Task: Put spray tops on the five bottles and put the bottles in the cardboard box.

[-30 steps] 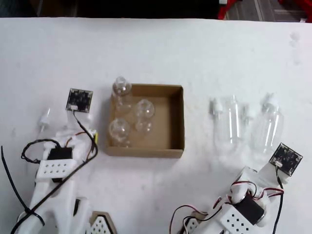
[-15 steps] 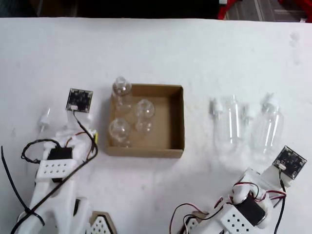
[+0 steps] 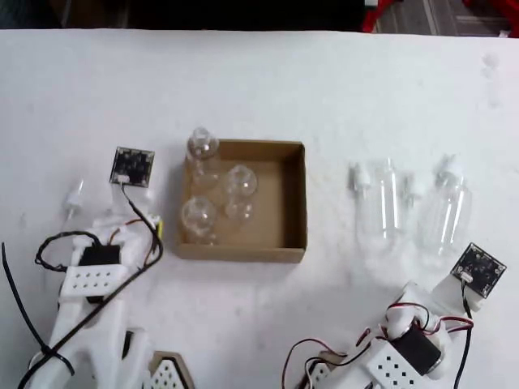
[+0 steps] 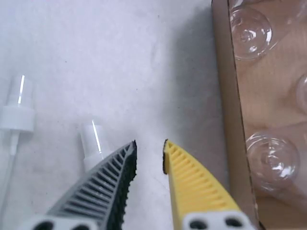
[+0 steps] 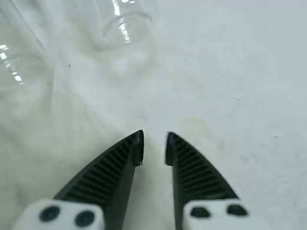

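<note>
High view: white table (image 3: 340, 89) bears cardboard box (image 3: 243, 253).

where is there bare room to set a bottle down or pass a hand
Free: the cardboard box floor on the side toward the two lying bottles, the table strip between box and those bottles, and the wide stretch beyond the box. Crowded: the box's other side, with three bottles.
</note>
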Motion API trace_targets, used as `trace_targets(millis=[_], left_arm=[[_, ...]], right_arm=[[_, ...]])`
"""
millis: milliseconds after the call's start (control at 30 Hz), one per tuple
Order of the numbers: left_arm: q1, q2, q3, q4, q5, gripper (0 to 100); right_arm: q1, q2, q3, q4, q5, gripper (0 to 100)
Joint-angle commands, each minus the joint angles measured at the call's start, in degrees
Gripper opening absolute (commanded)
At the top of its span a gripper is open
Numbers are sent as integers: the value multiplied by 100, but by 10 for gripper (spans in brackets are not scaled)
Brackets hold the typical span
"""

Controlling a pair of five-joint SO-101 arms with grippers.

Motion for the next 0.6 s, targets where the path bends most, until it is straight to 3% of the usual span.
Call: trace_targets(millis=[0, 167, 433, 567], left_arm=[[48, -13, -26, -88, 26, 90], [48, -13, -26, -88, 26, 90], [48, -13, -26, -88, 26, 90], [48, -13, -26, -88, 26, 90]], right_arm=[[-75, -13, 53, -92, 35, 50], [101, -4, 53, -497, 18, 65], [400, 4, 53, -382, 0, 289], [391, 4, 53, -224, 0, 236]])
